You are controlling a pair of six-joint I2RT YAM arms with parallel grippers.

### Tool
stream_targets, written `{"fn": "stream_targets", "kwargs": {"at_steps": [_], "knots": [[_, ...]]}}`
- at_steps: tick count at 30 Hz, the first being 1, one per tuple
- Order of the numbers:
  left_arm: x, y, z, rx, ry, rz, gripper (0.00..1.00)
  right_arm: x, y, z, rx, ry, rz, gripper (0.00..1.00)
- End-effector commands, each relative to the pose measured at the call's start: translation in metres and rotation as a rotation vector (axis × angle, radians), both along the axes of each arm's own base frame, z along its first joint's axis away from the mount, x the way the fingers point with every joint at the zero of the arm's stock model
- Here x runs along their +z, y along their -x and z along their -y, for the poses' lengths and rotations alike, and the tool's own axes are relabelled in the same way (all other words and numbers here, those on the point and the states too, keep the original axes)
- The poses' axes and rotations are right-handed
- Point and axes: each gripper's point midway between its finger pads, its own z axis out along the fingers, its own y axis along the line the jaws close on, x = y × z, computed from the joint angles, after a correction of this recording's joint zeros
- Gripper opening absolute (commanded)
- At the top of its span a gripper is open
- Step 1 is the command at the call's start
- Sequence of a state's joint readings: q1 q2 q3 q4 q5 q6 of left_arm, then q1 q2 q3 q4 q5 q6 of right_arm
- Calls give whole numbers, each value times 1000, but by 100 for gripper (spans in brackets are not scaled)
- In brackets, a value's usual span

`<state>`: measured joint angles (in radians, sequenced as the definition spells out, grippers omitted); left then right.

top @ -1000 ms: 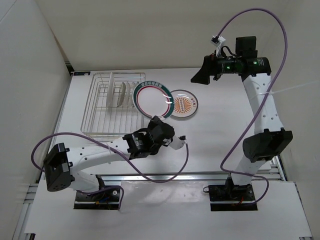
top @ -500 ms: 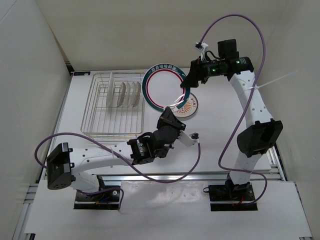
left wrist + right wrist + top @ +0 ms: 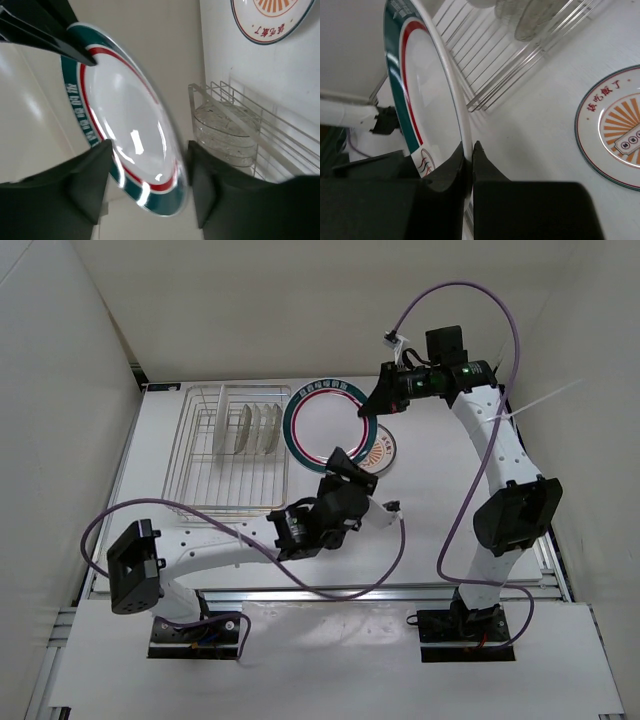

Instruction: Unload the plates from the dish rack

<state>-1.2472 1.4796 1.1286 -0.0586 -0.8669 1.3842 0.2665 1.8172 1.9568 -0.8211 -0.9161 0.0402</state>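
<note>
Pinching green-rim plate edge: R gripper; L gripper jaws apart.

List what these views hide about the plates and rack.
- Number of plates in the dish rack: tiny, overlapping in the top view; cut by the right wrist view's top edge.
- Orange plate design: half covered by the green-rimmed plate from above; cropped in wrist views.
- Left end effector contact with that plate: left wrist view blurred.

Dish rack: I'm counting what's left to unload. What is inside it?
A few upright plates, seemingly clear glass, stand between the dish rack dividers. They overlap, so their number is unclear, and the held green-rimmed plate covers the rack's far right edge.
</note>
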Motion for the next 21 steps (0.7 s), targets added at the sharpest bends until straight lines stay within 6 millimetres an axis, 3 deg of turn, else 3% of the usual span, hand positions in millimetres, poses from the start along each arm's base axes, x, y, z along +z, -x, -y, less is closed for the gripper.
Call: {"fn": "stream_targets", "kwargs": {"at_steps": [1, 2, 3, 4, 5, 6, 7, 8, 10, 13, 14, 15, 18, 19, 21], "knots": [[38, -11, -8, 60, 124, -44, 75, 11, -30, 8, -169, 62, 143, 0], [47, -12, -10, 88, 202, -100, 77, 13, -51, 24, -263, 86, 174, 0], [29, -15, -29, 134, 101, -168, 90, 5, -73, 44, -398, 150, 189, 0], [26, -17, -37, 151, 103, -210, 96, -1, -87, 56, -454, 176, 199, 0], [27, -21, -45, 184, 142, -241, 100, -4, -100, 75, -527, 206, 212, 0], [24, -32, -74, 246, 127, -268, 100, -17, -114, 86, -570, 252, 211, 0], [29, -39, -88, 281, 144, -261, 100, -23, -126, 102, -615, 278, 216, 0], [35, -50, -115, 344, 184, -256, 100, -35, -135, 107, -623, 290, 194, 0], [42, -65, -141, 402, 247, -235, 100, -46, -146, 117, -642, 300, 176, 0], [58, -92, -195, 539, 358, -222, 100, -82, -162, 128, -657, 366, 145, 0], [53, -95, -210, 587, 359, -262, 100, -100, -166, 130, -653, 394, 125, 0], [59, -107, -229, 650, 464, -283, 100, -107, -168, 131, -652, 410, 120, 0], [55, -116, -250, 707, 618, -351, 100, -130, -172, 131, -643, 429, 81, 0], [53, -120, -269, 752, 663, -354, 100, -134, -172, 129, -634, 427, 72, 0], [56, -125, -274, 743, 801, -378, 100, -143, -175, 129, -631, 433, 59, 0]]}}
